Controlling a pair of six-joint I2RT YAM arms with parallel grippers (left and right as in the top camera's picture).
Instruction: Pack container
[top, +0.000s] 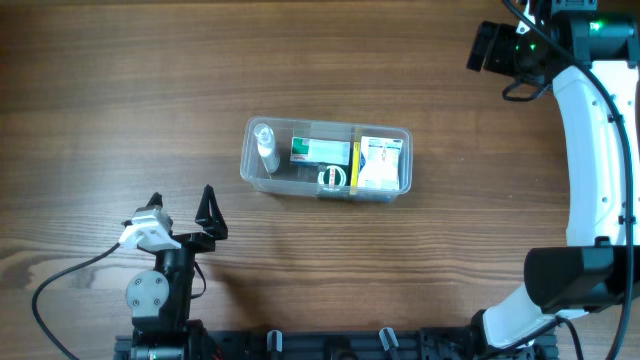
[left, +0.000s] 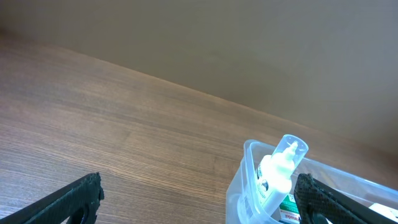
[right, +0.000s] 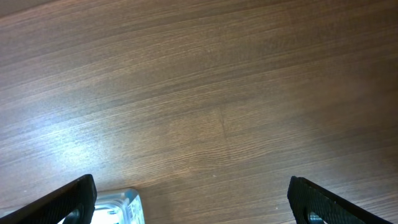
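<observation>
The clear plastic container (top: 249, 172) sits mid-table. Inside it are a white squeeze bottle (top: 266, 147) at the left end, a green and white box (top: 320, 152), a small white ring-shaped item (top: 331, 179) and a white and yellow box (top: 380, 164) at the right end. My left gripper (top: 183, 205) is open and empty, near the front left, short of the container. In the left wrist view the container's corner (left: 239, 180) and the bottle (left: 278, 168) show at lower right, between the fingers (left: 199, 202). My right gripper (right: 193, 199) is open and empty, up at the far right.
The brown wooden table (top: 120, 90) lies around the container. The white right arm (top: 600, 150) runs down the right edge. A black rail (top: 330, 345) lines the front edge. A container corner (right: 127, 202) shows in the right wrist view.
</observation>
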